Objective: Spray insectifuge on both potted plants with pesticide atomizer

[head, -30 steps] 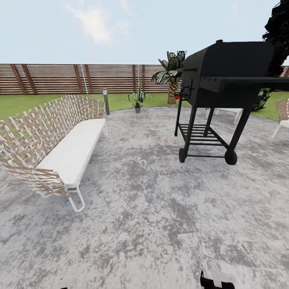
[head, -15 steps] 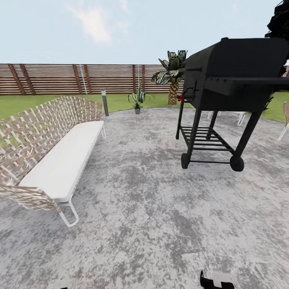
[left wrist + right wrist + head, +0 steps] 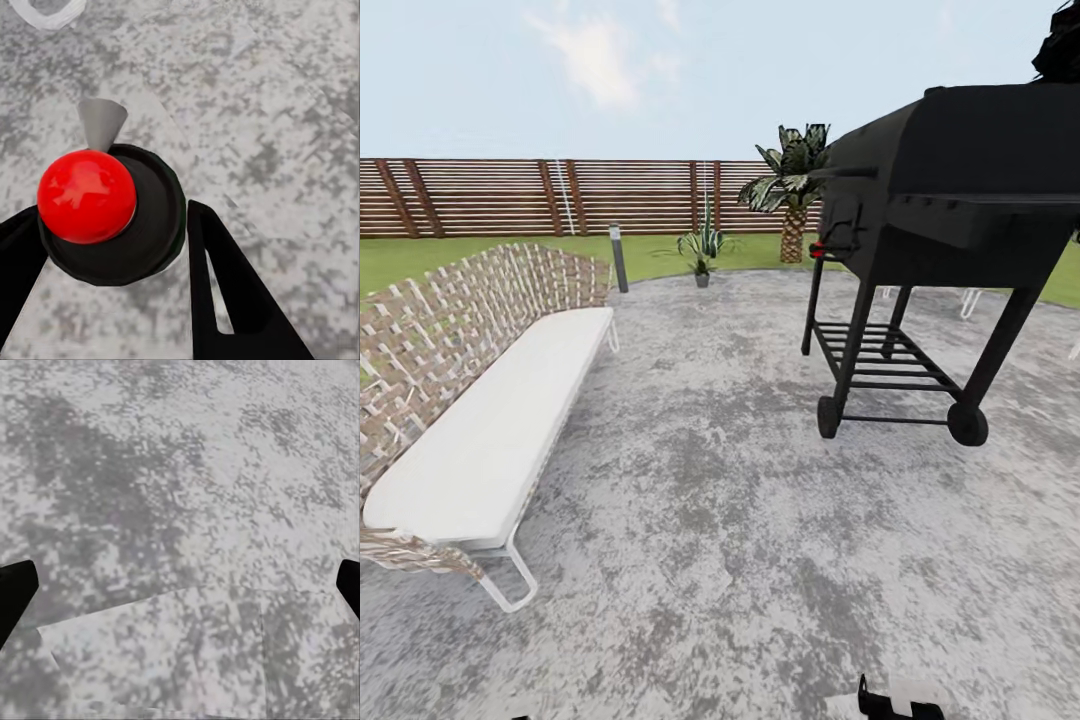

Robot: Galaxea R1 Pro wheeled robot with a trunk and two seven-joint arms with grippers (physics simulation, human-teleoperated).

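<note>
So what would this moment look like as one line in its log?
left pincer: shut on atomizer | right pincer: open | crossing patio | potted plant ahead, past grill

The patio (image 3: 740, 520) is mottled grey. The sofa (image 3: 470, 400) has a beige woven lattice back and a white cushion. The grill (image 3: 950, 200) is black with a red knob (image 3: 816, 250). The fence (image 3: 510, 195) is brown and slatted, the lawn (image 3: 400, 255) green. The atomizer (image 3: 112, 214) is black with a red top.
</note>
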